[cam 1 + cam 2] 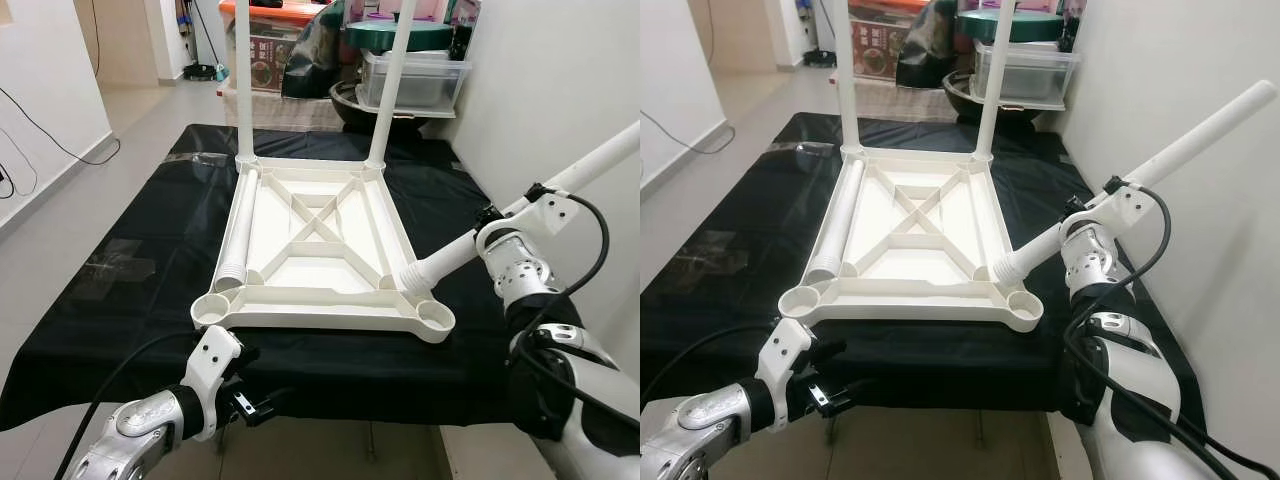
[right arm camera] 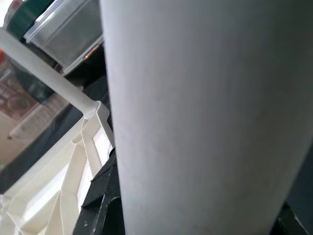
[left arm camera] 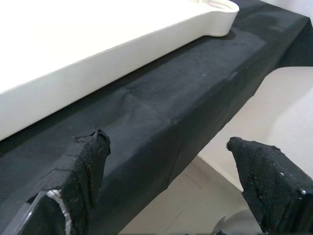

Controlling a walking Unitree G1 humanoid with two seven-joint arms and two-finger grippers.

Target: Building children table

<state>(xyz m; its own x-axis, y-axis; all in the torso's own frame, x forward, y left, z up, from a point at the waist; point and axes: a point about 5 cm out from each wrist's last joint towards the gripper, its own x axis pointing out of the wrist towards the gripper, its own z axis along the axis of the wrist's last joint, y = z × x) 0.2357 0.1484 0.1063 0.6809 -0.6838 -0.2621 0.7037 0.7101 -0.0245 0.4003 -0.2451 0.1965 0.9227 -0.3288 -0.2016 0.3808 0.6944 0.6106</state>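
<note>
A white children's tabletop (image 1: 320, 318) lies upside down on the black-covered table (image 1: 130, 300). Two white legs (image 1: 243, 80) (image 1: 392, 80) stand upright in its far corner sockets. A loose leg (image 1: 238, 225) lies inside the frame along the left rim. My right gripper (image 1: 500, 222) is shut on a fourth leg (image 1: 455, 252), held tilted. Its ribbed end (image 1: 411, 275) rests beside the near-right socket (image 1: 434, 315). The near-left socket (image 1: 210, 309) has nothing in it. My left gripper (image 3: 166, 166) hangs open, low by the table's front edge, holding nothing.
A wall runs close along the right side. Behind the table stand a clear storage box (image 1: 415, 80), dark bags and cartons. A patch of tape (image 1: 115, 262) sits on the cloth at left. Light floor with a cable (image 1: 40, 125) lies to the left.
</note>
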